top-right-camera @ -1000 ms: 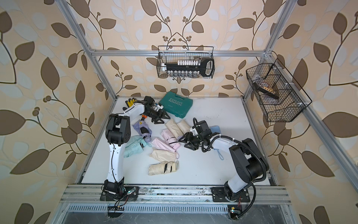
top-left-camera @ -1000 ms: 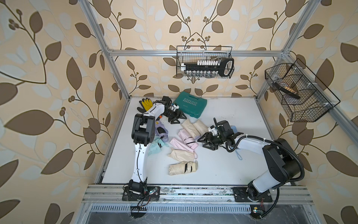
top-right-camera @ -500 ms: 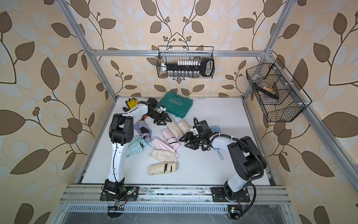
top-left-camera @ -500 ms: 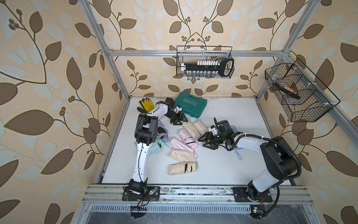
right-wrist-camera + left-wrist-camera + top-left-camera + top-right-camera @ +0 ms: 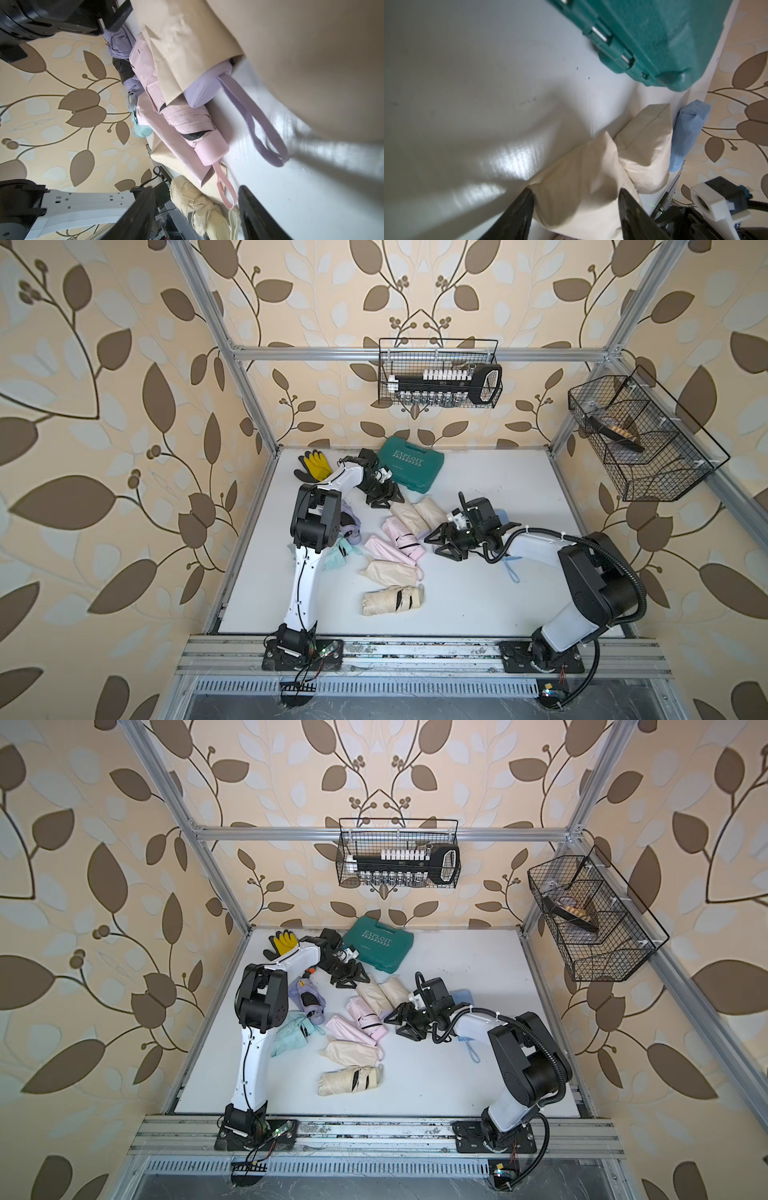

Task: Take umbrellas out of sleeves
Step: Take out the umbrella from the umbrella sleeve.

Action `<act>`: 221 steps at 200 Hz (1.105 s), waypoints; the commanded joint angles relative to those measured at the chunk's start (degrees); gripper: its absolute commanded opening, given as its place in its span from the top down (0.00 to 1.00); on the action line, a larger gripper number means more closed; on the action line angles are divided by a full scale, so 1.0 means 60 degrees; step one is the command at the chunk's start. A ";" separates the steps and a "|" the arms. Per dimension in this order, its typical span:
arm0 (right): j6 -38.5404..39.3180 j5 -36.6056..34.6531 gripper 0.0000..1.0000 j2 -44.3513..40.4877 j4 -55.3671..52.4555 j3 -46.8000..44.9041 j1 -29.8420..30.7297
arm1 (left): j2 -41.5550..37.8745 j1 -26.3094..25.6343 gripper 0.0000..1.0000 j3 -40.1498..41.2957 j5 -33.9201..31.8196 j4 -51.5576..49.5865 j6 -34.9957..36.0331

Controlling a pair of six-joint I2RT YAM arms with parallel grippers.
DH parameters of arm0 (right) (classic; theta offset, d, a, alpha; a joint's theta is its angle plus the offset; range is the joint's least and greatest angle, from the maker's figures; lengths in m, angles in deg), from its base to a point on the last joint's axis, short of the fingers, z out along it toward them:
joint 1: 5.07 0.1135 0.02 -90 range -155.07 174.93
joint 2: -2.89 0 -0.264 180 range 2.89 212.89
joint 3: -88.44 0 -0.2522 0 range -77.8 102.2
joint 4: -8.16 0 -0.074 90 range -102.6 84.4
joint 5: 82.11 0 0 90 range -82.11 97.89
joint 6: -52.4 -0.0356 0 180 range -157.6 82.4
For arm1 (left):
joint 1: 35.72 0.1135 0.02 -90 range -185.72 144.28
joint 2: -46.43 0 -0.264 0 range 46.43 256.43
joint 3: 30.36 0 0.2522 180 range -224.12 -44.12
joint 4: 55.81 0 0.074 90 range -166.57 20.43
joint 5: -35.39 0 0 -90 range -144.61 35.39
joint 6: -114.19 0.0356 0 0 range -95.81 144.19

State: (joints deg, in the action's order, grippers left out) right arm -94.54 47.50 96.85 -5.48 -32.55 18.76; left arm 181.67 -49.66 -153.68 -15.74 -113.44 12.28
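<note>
The white tabletop (image 5: 478, 605) is seen in both top views, with a green case (image 5: 409, 464) against its far edge and yellow-black gloves (image 5: 314, 464) at its far left corner. At the middle of the tabletop two stuffed cream sleeves (image 5: 405, 515) lie side by side, touching. A blue sleeve (image 5: 685, 133) lies just beyond them toward the right edge; whether it is filled cannot be told. Toward the near edge a cream umbrella (image 5: 392, 601) lies bare. A pink umbrella (image 5: 401, 536), also bare, is laid partly on a flat pink sleeve (image 5: 382, 549) beside the cream pair, and a lilac umbrella (image 5: 307, 1002) is seen nearer the left edge.

The left end effector (image 5: 385, 501) is open at the far, closed end of one cream sleeve. In the left wrist view its jaws stand apart on either side of the fabric, with nothing clamped. The right end effector (image 5: 434, 543) is likewise open and empty, just beside that sleeve's mouth. A lilac handle (image 5: 201, 93) and its wrist loop (image 5: 266, 135) stick out of the mouth.

The extraction of this umbrella is judged to be only being set up, with at least two sleeves not yet emptied. Next, the closed end should be pinched by the left end effector, fabric only. The lilac handle should then be gripped by the right one and drawn straight along the sleeve. The pink loop (image 5: 226, 193) lying between the right jaws should not be caught instead.
</note>
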 commanded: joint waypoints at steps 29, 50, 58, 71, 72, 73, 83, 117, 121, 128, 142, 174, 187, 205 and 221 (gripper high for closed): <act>0.0183 -0.0040 0.36 0.0157 -0.0139 0.0191 -0.0006 | -0.0437 -0.0177 0.37 0.0398 0.0128 0.0311 0.0328; 0.0234 -0.0051 0.36 0.0254 -0.0152 0.0284 -0.0055 | -0.0503 -0.0215 0.44 0.0615 0.0106 0.0338 0.0338; 0.0274 -0.0041 0.36 0.0299 -0.0159 0.0314 -0.0081 | -0.0536 -0.0224 0.47 0.0739 0.0077 0.0353 0.0332; 0.0361 -0.0033 0.36 0.0382 -0.0180 0.0381 -0.0144 | -0.0618 -0.0235 0.55 0.0955 0.0041 0.0399 0.0358; 0.0363 -0.0036 0.36 0.0389 -0.0181 0.0389 -0.0154 | -0.0622 -0.0231 0.56 0.0965 0.0040 0.0406 0.0358; 0.0372 -0.0038 0.36 0.0407 -0.0181 0.0386 -0.0152 | -0.0631 -0.0229 0.57 0.0984 0.0040 0.0410 0.0358; 0.0409 -0.0040 0.36 0.0502 -0.0190 0.0454 -0.0197 | -0.0690 -0.0234 0.61 0.1159 0.0047 0.0427 0.0372; 0.0410 0.0033 0.36 0.0854 -0.0036 0.0660 -0.0214 | -0.0941 -0.0227 0.69 0.1678 0.0071 0.0560 0.0288; 0.0423 0.0033 0.36 0.0868 -0.0037 0.0661 -0.0215 | -0.0968 -0.0228 0.71 0.1725 0.0069 0.0573 0.0272; 0.0438 0.0021 0.36 0.0881 -0.0035 0.0678 -0.0212 | -0.0992 -0.0234 0.75 0.1802 0.0096 0.0587 0.0242; 0.0482 0.0009 0.36 0.0904 -0.0035 0.0700 -0.0234 | -0.1043 -0.0221 0.81 0.1898 0.0205 0.0654 0.0147; 0.0603 -0.0047 0.36 0.0909 -0.0017 0.0643 -0.0344 | -0.1036 -0.0226 0.86 0.2009 0.0460 0.0807 -0.0073; 0.0615 -0.0015 0.39 0.0977 0.0154 0.0562 -0.0460 | -0.1015 -0.0219 0.88 0.2011 0.0439 0.0784 -0.0075; 0.0520 0.0023 0.42 0.1045 0.0482 0.0450 -0.0613 | -0.0978 -0.0217 0.90 0.2017 0.0391 0.0722 -0.0081; 0.0472 0.0022 0.44 0.1098 0.0718 0.0393 -0.0668 | -0.0908 -0.0222 0.91 0.1994 0.0406 0.0670 -0.0111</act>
State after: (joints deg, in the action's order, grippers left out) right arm -91.79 47.50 102.09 -4.02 -29.84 15.40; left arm 176.88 -50.05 -143.12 -11.37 -106.65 11.96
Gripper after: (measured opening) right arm 0.577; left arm 0.160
